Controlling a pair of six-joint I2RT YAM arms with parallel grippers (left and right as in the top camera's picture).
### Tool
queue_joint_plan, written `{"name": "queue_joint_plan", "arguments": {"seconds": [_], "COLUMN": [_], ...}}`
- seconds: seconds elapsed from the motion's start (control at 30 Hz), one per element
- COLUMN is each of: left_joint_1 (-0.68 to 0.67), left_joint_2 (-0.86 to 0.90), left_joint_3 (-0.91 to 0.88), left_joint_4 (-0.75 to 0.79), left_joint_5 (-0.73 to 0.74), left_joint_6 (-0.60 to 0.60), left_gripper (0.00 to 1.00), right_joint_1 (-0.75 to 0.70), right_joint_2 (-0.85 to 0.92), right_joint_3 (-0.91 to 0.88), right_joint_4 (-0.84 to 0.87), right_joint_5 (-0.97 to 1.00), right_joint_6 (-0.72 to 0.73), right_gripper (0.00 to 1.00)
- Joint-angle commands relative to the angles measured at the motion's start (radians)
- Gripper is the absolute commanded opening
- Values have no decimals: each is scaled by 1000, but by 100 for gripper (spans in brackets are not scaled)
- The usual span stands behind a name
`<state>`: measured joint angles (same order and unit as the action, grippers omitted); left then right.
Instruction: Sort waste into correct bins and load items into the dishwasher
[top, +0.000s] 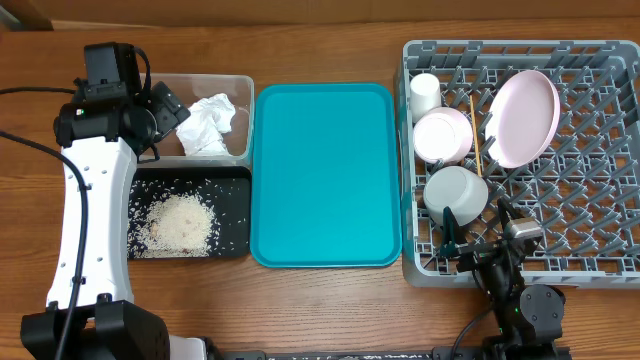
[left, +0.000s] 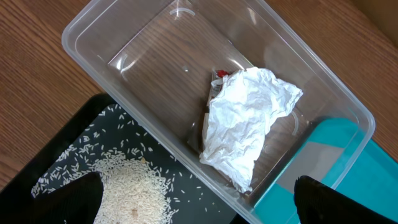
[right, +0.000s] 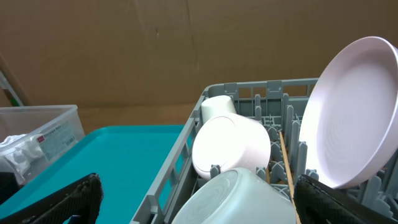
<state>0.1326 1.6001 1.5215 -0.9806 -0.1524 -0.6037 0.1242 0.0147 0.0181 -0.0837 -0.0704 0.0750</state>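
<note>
The clear tub holds the crumpled white tissue with the red wrapper peeking out from under it. In front of it, the black tray carries a heap of rice. My left gripper hangs open over the seam between tub and tray, holding nothing. The grey dish rack holds the pink plate on edge, a cup, a pink bowl, a pale grey bowl and a chopstick. My right gripper is open and empty above the rack's near-left corner.
A flat teal tray lies between the bins and the rack. The left arm's white link runs along the table's left side beside the black tray. The right arm's wrist sits at the front edge below the rack.
</note>
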Motion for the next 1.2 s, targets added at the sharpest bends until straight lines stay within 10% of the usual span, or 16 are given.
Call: {"name": "queue_joint_plan", "arguments": {"seconds": [0.0,0.57,1.17], "left_joint_1": [-19,-483,-298], "left_joint_2": [1,-391,-1151], "left_joint_3": [11,-106,-859], "left_joint_4": [-2,-2,32], "left_joint_5": [3,5,8], "left_joint_6": [-10,-10,-10], "left_gripper": [100,100,100], "right_joint_1": [-2,-2,-2], "right_joint_2": [-12,-12,-12], "right_joint_3": [-10,-10,-10], "right_joint_4": [4,4,4], "right_joint_5": [9,9,9], "right_joint_6": [4,3,4], "right_gripper": [100,100,100]}}
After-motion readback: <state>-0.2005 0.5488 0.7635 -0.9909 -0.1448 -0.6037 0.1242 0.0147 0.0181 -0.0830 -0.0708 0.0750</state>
